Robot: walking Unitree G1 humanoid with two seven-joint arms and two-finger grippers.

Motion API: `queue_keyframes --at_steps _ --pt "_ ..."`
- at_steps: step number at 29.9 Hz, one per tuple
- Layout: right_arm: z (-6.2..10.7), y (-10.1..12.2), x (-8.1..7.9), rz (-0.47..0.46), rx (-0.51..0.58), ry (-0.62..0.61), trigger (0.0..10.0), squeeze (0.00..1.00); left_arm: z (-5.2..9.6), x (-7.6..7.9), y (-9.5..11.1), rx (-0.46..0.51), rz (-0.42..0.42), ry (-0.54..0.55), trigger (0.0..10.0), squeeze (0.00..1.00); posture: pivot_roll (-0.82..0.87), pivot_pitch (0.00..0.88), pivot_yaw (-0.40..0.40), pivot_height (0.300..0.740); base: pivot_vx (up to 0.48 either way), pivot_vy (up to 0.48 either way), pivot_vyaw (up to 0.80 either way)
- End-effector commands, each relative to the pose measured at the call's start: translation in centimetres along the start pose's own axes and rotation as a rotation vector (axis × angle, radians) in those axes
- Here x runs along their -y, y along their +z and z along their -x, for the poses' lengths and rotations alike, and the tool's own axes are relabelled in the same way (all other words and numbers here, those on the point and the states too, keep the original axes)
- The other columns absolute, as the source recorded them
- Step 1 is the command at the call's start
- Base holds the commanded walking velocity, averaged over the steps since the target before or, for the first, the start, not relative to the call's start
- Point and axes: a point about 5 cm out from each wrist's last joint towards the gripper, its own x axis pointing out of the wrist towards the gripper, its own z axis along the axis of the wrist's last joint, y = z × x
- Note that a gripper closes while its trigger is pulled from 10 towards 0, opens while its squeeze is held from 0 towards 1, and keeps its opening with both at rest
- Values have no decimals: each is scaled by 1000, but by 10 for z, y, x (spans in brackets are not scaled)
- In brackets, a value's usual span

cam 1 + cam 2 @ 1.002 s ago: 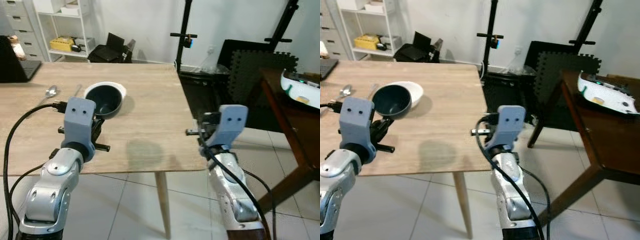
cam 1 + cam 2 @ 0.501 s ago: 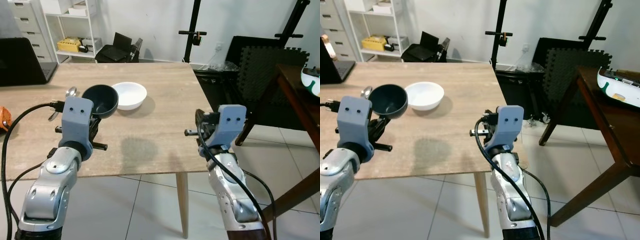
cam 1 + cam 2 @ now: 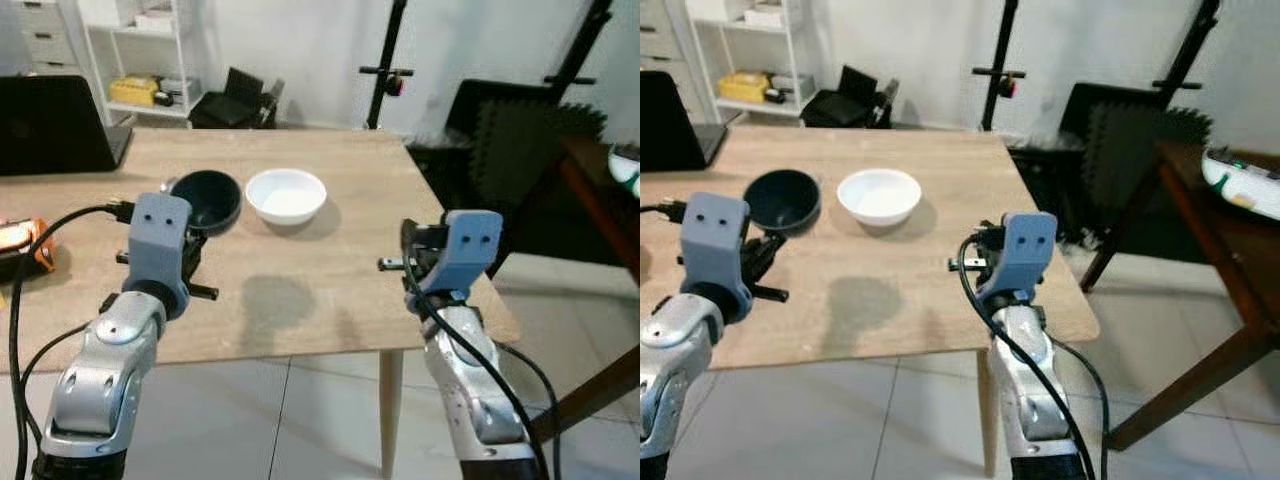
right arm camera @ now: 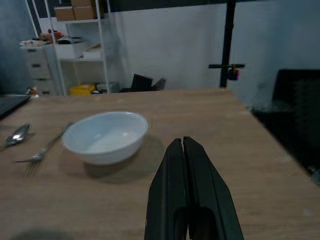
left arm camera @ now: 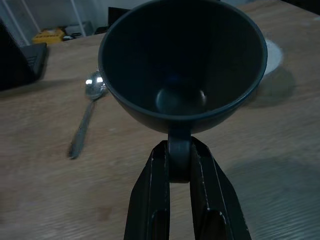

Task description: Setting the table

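My left gripper [image 5: 179, 150] is shut on the handle of a dark bowl [image 5: 182, 60], holding it upright a little above the wooden table [image 3: 330, 300]. The same dark bowl [image 3: 205, 198] hangs just left of a white bowl [image 3: 286, 195] that stands on the table. A spoon [image 5: 87, 107] lies on the table beyond the dark bowl, and a fork [image 4: 42, 152] lies beside the white bowl [image 4: 105, 136]. Over the table's right part, my right gripper [image 4: 182, 145] is shut and holds nothing, pointing toward the white bowl.
A black laptop [image 3: 55, 125] stands at the table's far left, with an orange object [image 3: 20, 245] near the left edge. A dark wooden table [image 3: 1240, 250] stands to the right across a tiled gap. A black stand [image 3: 385, 75] and shelves [image 3: 150, 60] are behind.
The camera has shifted. The dark bowl, which sat over the white bowl a second ago, now hangs to the white bowl's left in my left gripper. The right gripper stays shut.
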Motion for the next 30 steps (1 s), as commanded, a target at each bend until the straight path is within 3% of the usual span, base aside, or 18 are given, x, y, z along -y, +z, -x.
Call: queue_keyframes --at_steps 1,13,21,24,27,28,29,30 --pt "2 -3 -3 -9 -12 13 10000 0 4 2 1 13 -3 -11 10000 0 81 119 1 740 0 341 0" --pt "3 -4 -18 -34 -12 54 10000 0 2 16 4 28 -3 -59 10000 0 96 132 14 740 0 79 0" --pt "12 -6 -43 -9 -13 152 10000 0 -24 15 15 19 -52 -159 10000 0 110 166 44 740 0 0 0" --pt "14 -8 -46 -2 -23 166 10000 0 -26 13 17 19 -47 -185 10000 0 109 170 48 740 0 0 0" --pt "27 -36 -46 69 -152 200 10000 0 -29 10 24 47 -93 -258 10000 0 114 184 62 740 0 0 0" --pt "27 -36 -46 69 -152 200 10000 0 -29 10 24 47 -93 -258 10000 0 114 184 62 740 0 0 0" --pt "36 -55 -37 106 -231 151 10000 0 -33 6 28 57 -103 -256 10000 0 123 191 72 740 0 0 0" --pt "36 -55 -37 106 -231 151 10000 0 -33 6 28 57 -103 -256 10000 0 123 191 72 740 0 0 0"
